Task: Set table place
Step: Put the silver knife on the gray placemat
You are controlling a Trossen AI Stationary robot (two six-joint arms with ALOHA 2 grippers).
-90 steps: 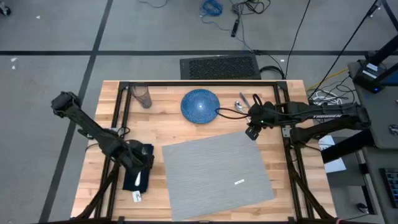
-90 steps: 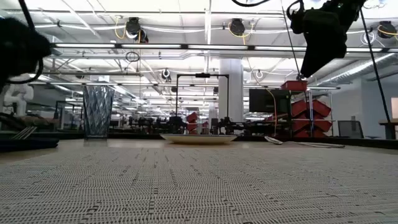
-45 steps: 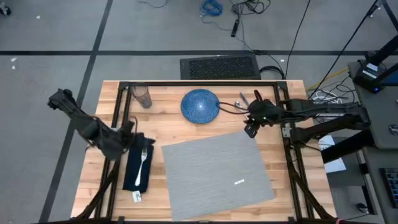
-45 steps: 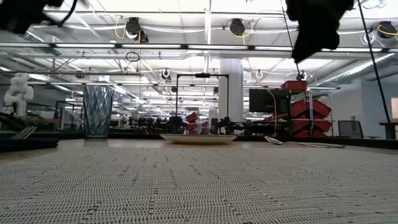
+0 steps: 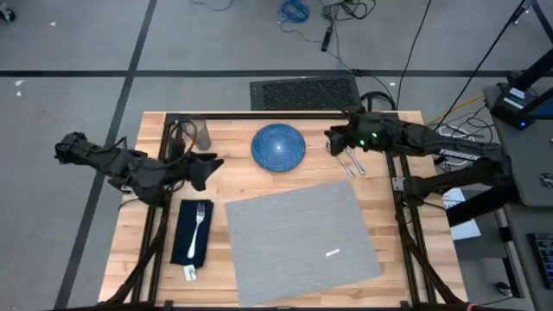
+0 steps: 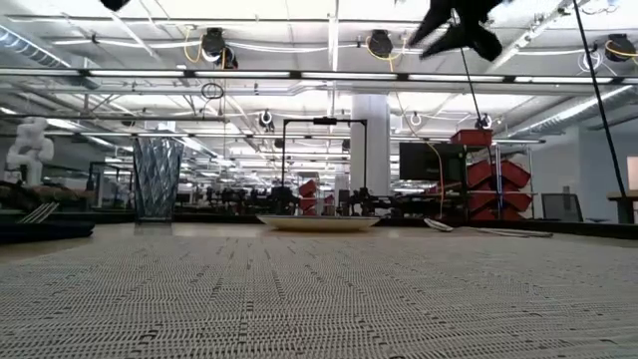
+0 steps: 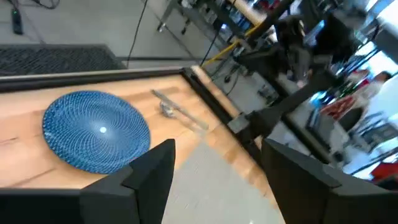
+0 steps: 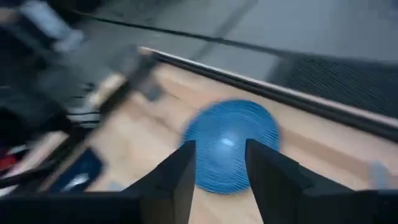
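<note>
High view: left claw [image 5: 210, 163] raised left of the blue plate [image 5: 278, 146], fingers spread wide, empty. Right claw [image 5: 332, 138] hovers just right of plate, fingers parted, empty. Fork [image 5: 200, 223] lies on napkin [image 5: 190, 233], placemat [image 5: 302, 242] below plate

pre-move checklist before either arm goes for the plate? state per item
1. Left gripper empty and open: ok, nothing between its fingers, which stand apart in the left wrist view.
2. Right gripper empty and open: ok, gap between its fingers, plate seen through it.
3. Plate free to grasp: ok, nothing on it, sits on bare table behind the placemat.
4. Placemat clear for the plate: ok, nothing stands on it.
5. Fork on napkin: ok, left of the placemat.
6. Arms apart: cannot tell for sure; both grippers flank the plate, left near the glass, right above the knife and spoon.
</note>
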